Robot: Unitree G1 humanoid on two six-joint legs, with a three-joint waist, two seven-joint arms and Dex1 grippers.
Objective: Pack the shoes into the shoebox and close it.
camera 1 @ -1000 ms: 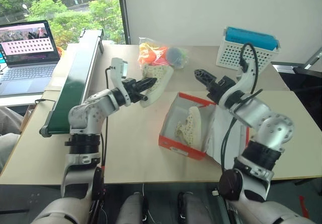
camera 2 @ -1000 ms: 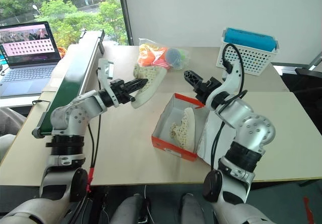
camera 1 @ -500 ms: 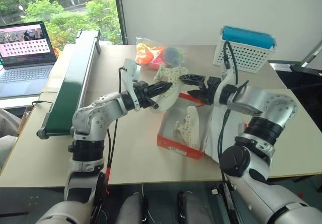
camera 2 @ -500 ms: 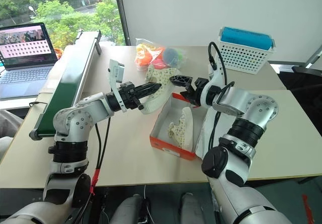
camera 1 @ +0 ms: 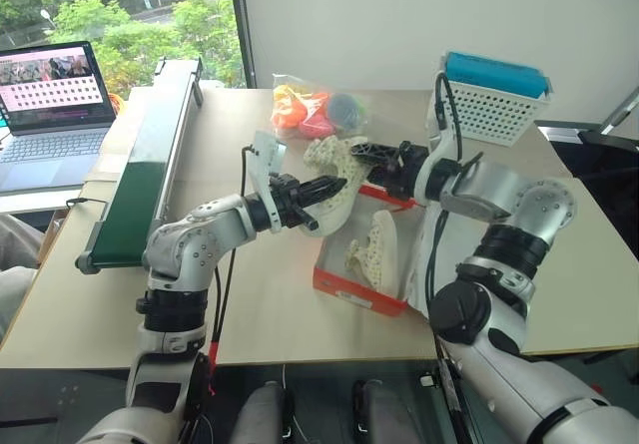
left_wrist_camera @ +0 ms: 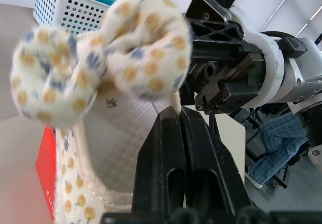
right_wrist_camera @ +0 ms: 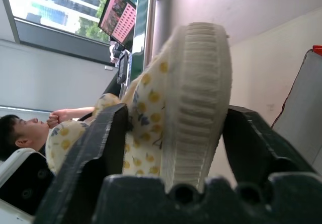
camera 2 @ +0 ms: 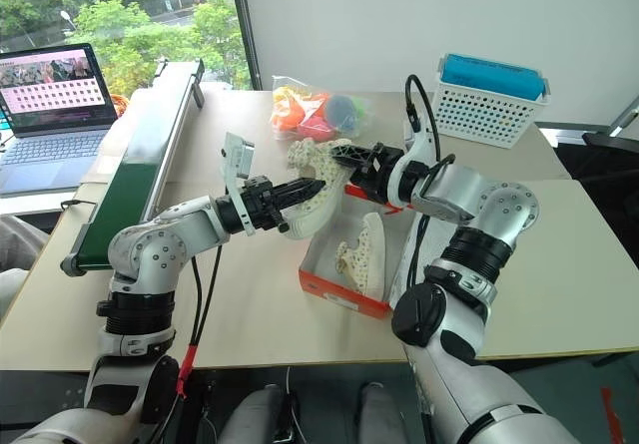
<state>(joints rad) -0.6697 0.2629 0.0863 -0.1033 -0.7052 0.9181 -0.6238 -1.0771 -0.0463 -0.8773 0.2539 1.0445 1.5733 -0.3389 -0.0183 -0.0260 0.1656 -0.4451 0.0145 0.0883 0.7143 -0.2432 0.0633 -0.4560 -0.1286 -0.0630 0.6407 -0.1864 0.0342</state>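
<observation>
The left pincer (camera 1: 321, 189) is pinching one shoe (camera 1: 334, 165) by the rim of its opening, holding it in the air above the bench (camera 1: 260, 294) just beside the far left corner of the shoebox (camera 1: 344, 282); in the left wrist view its two black fingers (left_wrist_camera: 166, 158) are standing pressed together on the shoe's edge, below a dotted fabric bow (left_wrist_camera: 105, 58). The right pincer (camera 1: 371, 155) is reaching in from the opposite side, and in the right wrist view its fingers (right_wrist_camera: 108, 138) are standing on either side of the same shoe's ribbed sole (right_wrist_camera: 198, 98), close against it; whether they are gripping it yet cannot be told. The second shoe (camera 1: 374, 249) is lying on its side inside the open shoebox, which is sitting on the bench with its lid (camera 1: 434, 254) folded back towards the robot's right. Near the far edge of the bench a clear bag of orange and pink toys (camera 1: 315, 110) is lying, and a white basket (camera 1: 489, 105) with a blue item on top is sitting at the far right. A green conveyor (camera 1: 140, 165) is running along the left edge, with an open laptop (camera 1: 55, 105) beyond it
</observation>
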